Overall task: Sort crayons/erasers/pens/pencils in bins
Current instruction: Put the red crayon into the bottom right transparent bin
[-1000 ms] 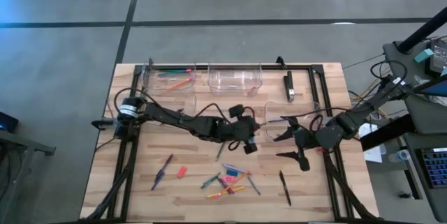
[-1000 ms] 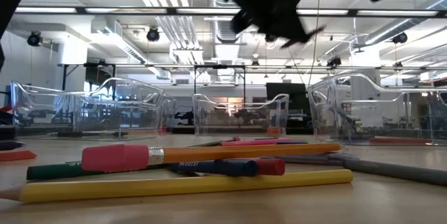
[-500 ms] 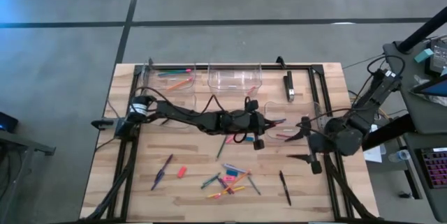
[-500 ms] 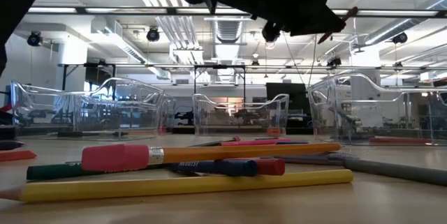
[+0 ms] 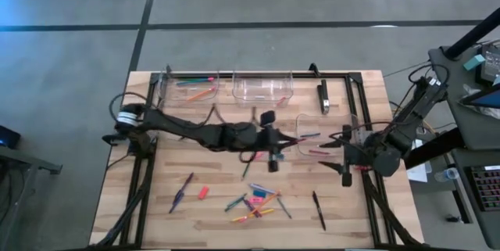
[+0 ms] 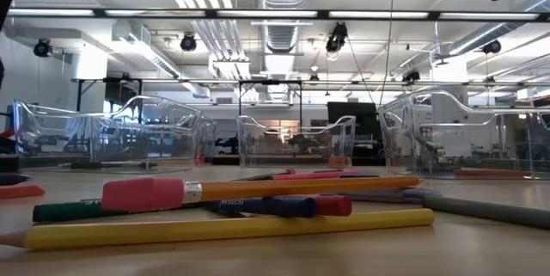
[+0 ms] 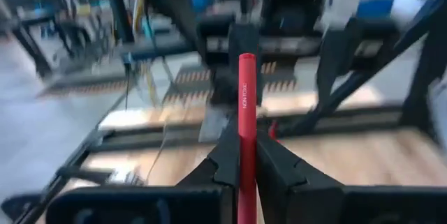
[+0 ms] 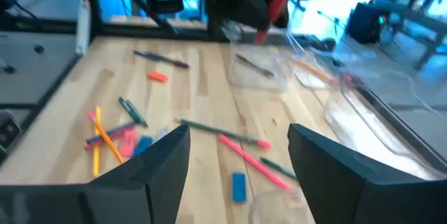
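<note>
Left gripper (image 7: 244,158): you have it clamped on one red crayon (image 7: 246,112), beside the right-hand bin (image 5: 319,143).
Right gripper (image 8: 237,147): fingers apart, empty.
Bins: four.
Blurred: bin contents.

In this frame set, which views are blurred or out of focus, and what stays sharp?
Left wrist view: background smeared, but the red crayon in the left gripper reads sharp. Right wrist view: soft throughout, right gripper open. Low view: near yellow pencil crisp, ceiling lights glaring. High view: evenly lit.
</note>
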Action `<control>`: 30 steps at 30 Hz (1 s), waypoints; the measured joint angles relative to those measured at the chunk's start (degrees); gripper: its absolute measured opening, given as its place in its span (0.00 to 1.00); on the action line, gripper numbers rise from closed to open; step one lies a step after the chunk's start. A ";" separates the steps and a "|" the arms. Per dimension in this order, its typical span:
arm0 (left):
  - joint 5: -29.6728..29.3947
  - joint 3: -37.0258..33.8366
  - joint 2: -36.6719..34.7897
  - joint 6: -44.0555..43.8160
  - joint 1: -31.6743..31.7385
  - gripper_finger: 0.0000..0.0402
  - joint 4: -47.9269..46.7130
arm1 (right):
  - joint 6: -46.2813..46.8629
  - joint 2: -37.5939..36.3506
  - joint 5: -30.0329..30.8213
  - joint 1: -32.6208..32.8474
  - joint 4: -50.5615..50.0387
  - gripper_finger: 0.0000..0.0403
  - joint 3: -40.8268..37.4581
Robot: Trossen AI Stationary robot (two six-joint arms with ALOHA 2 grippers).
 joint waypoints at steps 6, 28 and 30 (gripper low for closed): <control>0.18 -16.10 -2.92 -3.95 -2.88 0.02 25.36 | -18.28 1.36 -3.06 -0.36 27.76 0.57 -6.17; 0.00 -23.46 -2.24 -4.79 -4.34 0.02 37.31 | -21.63 17.69 -26.69 -22.40 56.51 0.57 -7.28; -0.05 -23.46 -2.24 -4.81 -4.48 0.02 37.39 | -21.72 19.00 -27.59 -23.41 57.03 0.57 -6.11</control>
